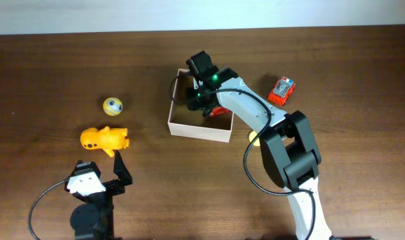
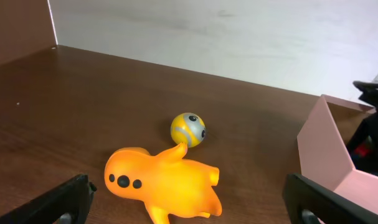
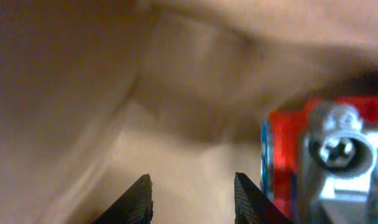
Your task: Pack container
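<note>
We are holding our right gripper point(image 3: 192, 198) low inside the container point(image 1: 199, 128), which is sitting near the middle of the table. Its jaws are standing partly apart and are gripping nothing. A red toy point(image 3: 282, 155) is lying just beside them, so it seems we are leaving it here. Our left gripper point(image 1: 102, 168) is hanging wide open and empty near the orange toy point(image 2: 164, 186), perhaps the next thing to pack.

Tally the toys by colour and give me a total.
Red: 2, boxed red toy inside the container, loose red toy outside it.
Yellow: 1, ball.
Orange: 1, orange figure.
Total: 4; a pale thing under the right arm is too hidden to count.
</note>
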Controlling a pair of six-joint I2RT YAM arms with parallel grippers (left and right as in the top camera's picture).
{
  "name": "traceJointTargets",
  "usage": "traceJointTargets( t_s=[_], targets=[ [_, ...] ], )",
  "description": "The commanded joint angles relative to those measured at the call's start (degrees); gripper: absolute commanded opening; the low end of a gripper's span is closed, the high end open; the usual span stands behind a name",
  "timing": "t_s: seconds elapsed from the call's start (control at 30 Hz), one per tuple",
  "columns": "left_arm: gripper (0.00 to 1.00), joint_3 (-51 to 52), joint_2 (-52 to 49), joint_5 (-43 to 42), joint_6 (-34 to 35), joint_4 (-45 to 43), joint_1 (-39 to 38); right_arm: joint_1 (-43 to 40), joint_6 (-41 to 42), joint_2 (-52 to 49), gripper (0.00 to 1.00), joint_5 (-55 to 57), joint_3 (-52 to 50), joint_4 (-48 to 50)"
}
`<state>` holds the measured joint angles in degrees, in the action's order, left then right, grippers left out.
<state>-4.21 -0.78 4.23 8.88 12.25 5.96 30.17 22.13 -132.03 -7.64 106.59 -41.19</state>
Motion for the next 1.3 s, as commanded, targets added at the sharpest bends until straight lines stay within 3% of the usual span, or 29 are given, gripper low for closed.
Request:
traceJointTargets(
  t_s=[0.0,0.3,1.27],
  targets=[
    [0.99,0.52,0.48,-0.85,0.07,-0.17,0.07,-0.72,-0.92,-0.79,0.37,2.08,-0.31,1.25],
    [0.99,0.52,0.48,-0.85,0.07,-0.2,0.07,-1.16,-1.46,-0.79,0.28,12.48,-0.31,3.3],
    [0.99,0.52,0.48,-0.85,0.07,-0.17,0.07,-3.45,-5.86,-0.79,0.28,20.68,-0.31,3.54]
  ],
)
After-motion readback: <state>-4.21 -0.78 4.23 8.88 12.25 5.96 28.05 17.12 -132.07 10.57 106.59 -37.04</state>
